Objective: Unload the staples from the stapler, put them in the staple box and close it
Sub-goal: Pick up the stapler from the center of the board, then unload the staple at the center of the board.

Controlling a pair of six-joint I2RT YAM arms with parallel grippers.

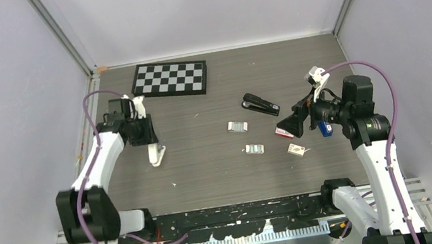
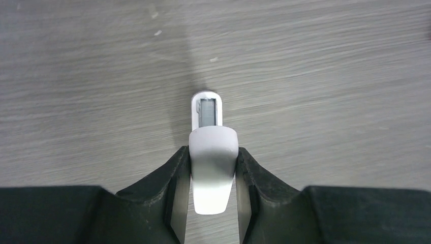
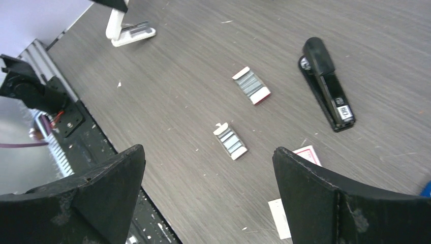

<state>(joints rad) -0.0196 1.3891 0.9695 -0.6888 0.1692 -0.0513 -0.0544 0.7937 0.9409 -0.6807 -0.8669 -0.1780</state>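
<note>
White plastic stapler [image 2: 211,157] left above grey wood-grain table [image 1: 208,174], handle clamped in left gripper [image 2: 213,168] | right gripper [image 3: 207,154] spread wide, empty | black metal stapler [image 1: 260,105]: white label unreadable | black-and-white checkerboard [image 1: 170,78] far | pale walls [image 1: 204,9]

White stapler [image 1: 156,154] top behind left jaws.

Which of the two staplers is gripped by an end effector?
The white stapler, held by the left end effector; the black stapler lies free on the table.
</note>
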